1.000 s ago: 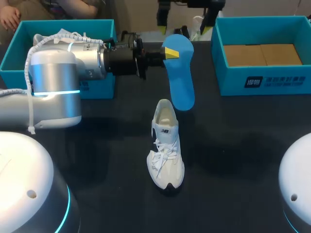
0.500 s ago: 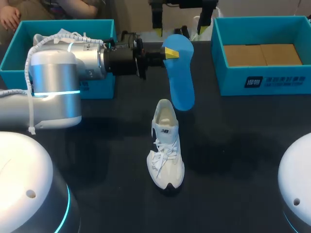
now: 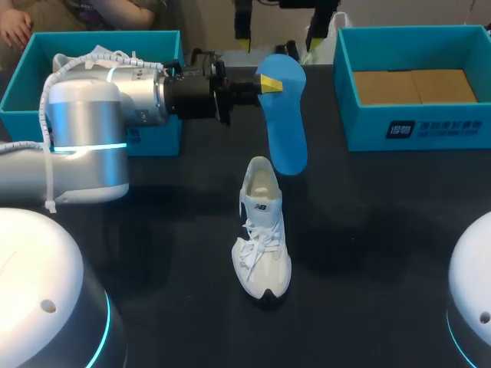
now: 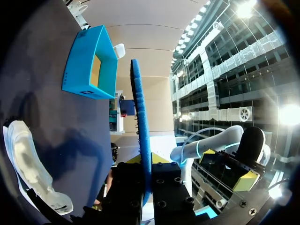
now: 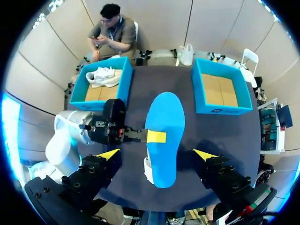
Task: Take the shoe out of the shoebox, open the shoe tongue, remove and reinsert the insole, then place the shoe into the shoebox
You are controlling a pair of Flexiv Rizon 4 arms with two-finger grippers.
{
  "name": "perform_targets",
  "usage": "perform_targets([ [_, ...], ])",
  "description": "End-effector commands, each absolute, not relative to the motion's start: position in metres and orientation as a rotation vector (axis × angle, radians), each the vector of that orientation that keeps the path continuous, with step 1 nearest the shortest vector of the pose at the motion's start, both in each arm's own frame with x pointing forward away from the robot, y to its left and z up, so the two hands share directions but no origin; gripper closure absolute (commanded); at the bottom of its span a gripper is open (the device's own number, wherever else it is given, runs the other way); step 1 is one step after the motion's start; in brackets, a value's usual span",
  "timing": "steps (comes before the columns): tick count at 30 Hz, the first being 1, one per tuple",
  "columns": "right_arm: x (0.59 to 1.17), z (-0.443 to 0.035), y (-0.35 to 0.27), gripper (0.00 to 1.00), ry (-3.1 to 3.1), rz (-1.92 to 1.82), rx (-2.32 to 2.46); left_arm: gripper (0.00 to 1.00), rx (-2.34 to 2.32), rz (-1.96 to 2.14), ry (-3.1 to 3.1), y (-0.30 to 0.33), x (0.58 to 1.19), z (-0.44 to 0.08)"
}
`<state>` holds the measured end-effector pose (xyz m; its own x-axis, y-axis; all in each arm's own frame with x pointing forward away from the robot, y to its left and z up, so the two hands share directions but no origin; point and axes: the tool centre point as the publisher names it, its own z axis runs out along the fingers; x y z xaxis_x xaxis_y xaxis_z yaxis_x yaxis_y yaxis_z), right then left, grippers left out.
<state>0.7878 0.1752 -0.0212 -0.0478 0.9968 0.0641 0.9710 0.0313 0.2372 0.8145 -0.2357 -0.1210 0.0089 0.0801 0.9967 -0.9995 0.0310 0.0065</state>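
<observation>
A white shoe (image 3: 261, 230) (image 4: 28, 168) stands on the black table, toe toward me; it also shows beside my left fingers. My left gripper (image 3: 268, 83) (image 4: 146, 161) is shut on the toe end of a blue insole (image 3: 284, 123) (image 4: 139, 117), which hangs tilted above the table behind the shoe. High above the far edge my right gripper (image 3: 278, 27) (image 5: 156, 153) stands wide open and empty, looking straight down on the insole (image 5: 161, 136), which hides most of the shoe (image 5: 146, 169). The right shoebox (image 3: 414, 126) (image 5: 220, 110) shows only its cardboard floor.
The left blue shoebox (image 3: 19, 84) (image 5: 123, 86) at the far left holds another white shoe (image 3: 92, 57) (image 5: 104, 75). My left arm (image 3: 100, 115) stretches across in front of that box. Bare table lies between the shoe and the right box.
The right gripper has drifted a little to the left along the far edge, still wide open. The left arm, insole and shoe have not moved.
</observation>
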Motion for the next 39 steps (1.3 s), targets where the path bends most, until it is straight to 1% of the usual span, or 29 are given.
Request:
perform_targets([
  [1, 0.785, -0.023, 0.151, 0.0, 2.261, 0.513, 2.099, 1.0, 1.132, 1.216, -1.161, -0.235, 0.814, -0.121],
  [12, 0.78, -0.027, 0.125, 0.0, 2.347, 0.812, 2.186, 1.0, 1.132, 1.216, -1.161, -0.235, 0.814, -0.121],
  [16, 0.779, -0.03, 0.112, 0.0, 2.366, 0.982, 2.215, 1.0, 1.132, 1.216, -1.161, -0.235, 0.814, -0.121],
  [23, 0.779, -0.036, 0.097, 0.0, 2.408, 1.107, 2.25, 1.0, 1.132, 1.216, -1.161, -0.235, 0.814, -0.121],
  [39, 0.785, -0.063, 0.08, 0.0, 2.421, 1.509, 2.321, 1.0, 1.132, 1.216, -1.161, -0.235, 0.814, -0.121],
])
